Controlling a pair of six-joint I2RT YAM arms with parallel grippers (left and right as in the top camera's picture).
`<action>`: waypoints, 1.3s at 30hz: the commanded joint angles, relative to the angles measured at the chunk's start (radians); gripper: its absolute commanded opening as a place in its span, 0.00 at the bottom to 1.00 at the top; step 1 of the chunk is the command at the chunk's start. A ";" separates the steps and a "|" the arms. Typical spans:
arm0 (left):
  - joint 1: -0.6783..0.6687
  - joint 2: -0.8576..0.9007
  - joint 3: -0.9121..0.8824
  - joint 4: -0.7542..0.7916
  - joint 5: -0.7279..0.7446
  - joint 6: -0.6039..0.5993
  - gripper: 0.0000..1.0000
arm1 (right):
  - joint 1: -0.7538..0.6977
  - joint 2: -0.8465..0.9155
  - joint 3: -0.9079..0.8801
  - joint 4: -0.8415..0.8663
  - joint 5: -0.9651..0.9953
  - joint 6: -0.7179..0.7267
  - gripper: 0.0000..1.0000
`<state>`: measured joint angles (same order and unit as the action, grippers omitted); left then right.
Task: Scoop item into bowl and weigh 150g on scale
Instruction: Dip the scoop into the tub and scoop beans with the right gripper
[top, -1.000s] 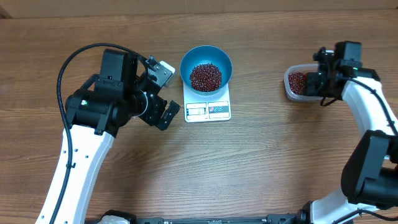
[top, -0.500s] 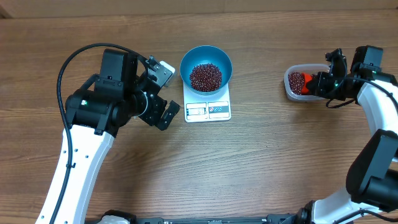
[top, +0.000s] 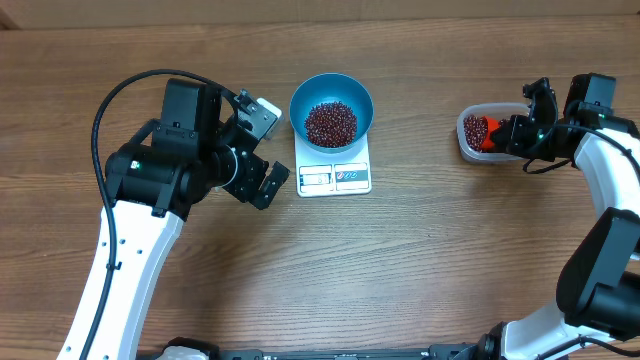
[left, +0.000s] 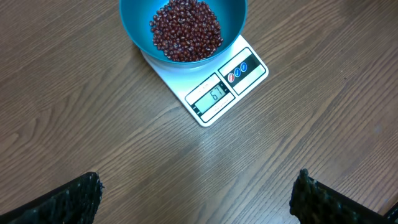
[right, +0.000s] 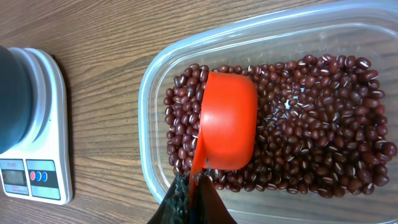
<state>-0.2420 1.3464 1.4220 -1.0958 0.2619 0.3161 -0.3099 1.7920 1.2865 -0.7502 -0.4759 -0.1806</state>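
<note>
Right hand clamps orange plastic scoop into red-brown beans for a load; left hand gapes beside white scale.

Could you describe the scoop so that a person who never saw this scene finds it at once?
On the wooden table, right of the white scale, stands a clear plastic tub of red-brown beans. The scoop sits in those beans; it alone is bright orange.

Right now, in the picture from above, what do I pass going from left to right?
Left tool → blue bowl → clear tub → right tool, gripping the orange scoop dipped in that tub.
</note>
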 joint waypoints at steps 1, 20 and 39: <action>0.000 -0.010 0.021 0.000 0.019 -0.010 1.00 | 0.000 0.006 0.022 0.007 -0.049 0.028 0.04; 0.000 -0.010 0.021 -0.001 0.019 -0.010 1.00 | -0.109 0.070 0.022 0.014 -0.188 0.107 0.03; 0.000 -0.010 0.021 0.000 0.019 -0.010 1.00 | -0.264 0.103 0.022 0.014 -0.428 0.191 0.04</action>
<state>-0.2420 1.3464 1.4220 -1.0958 0.2619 0.3161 -0.5491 1.8866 1.2865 -0.7357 -0.8333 -0.0185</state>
